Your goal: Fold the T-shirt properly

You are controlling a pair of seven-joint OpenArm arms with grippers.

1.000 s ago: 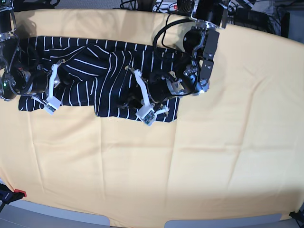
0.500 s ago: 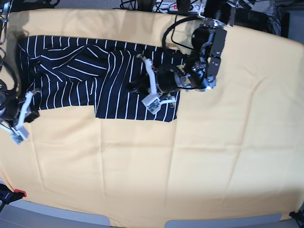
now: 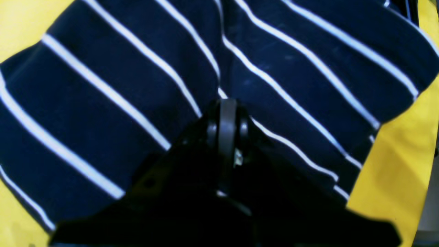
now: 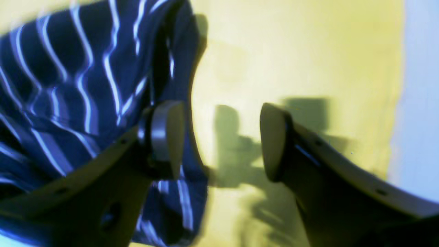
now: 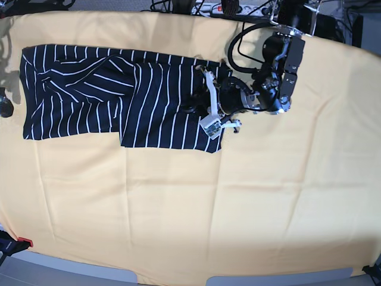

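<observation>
The navy T-shirt (image 5: 119,95) with white pinstripes lies flat across the back left of the yellow cloth (image 5: 238,208), folded into a long band with a stepped lower edge. My left gripper (image 5: 213,122) hovers over its right end, arm reaching in from the back right. In the left wrist view this gripper (image 3: 228,106) is shut, tips held above a crease of the T-shirt (image 3: 291,68); no pinched fabric shows. In the right wrist view my right gripper (image 4: 219,133) stands open over bare yellow cloth, just beside the T-shirt's edge (image 4: 68,85). Only a dark bit of that arm (image 5: 5,104) shows in the base view.
Cables and equipment (image 5: 226,7) crowd the back edge behind the cloth. A red and black clamp (image 5: 15,243) sits at the front left corner. The grey table rim (image 5: 71,271) runs along the front.
The right gripper opened, let go of the T-shirt's left end and pulled away left, almost out of the base view. The left arm slid right along the shirt, which now lies flatter.
</observation>
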